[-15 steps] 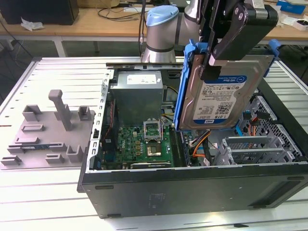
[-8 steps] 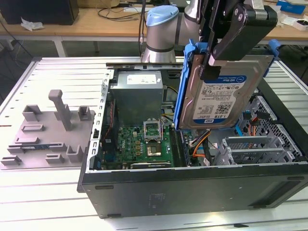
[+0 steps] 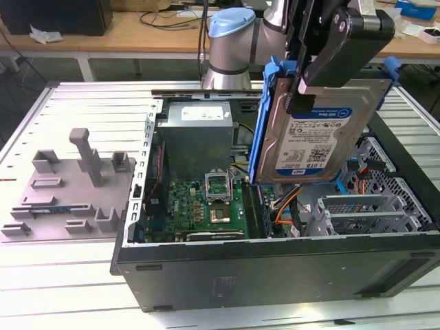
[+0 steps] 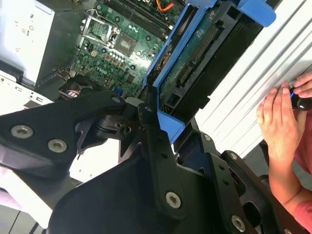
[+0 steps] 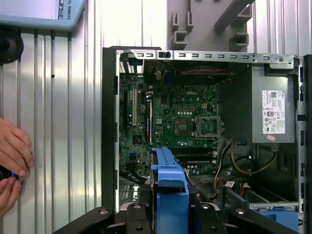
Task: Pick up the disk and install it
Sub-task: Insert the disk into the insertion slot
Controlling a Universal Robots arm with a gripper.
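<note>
In the exterior view, clamps flat silver hard drive in blue plastic carrier [image 3: 320, 148] upright in clenched black gripper [image 3: 306, 93], above open black computer case [image 3: 275, 275] mid slatted metal table [image 3: 62, 289], wooden bench [image 3: 151, 31] behind; in the second wrist view, could well strike green motherboard [image 4: 114, 44] if lowered tilted; in the first wrist view, has person's hand [image 5: 12, 156] at table's edge.
</note>
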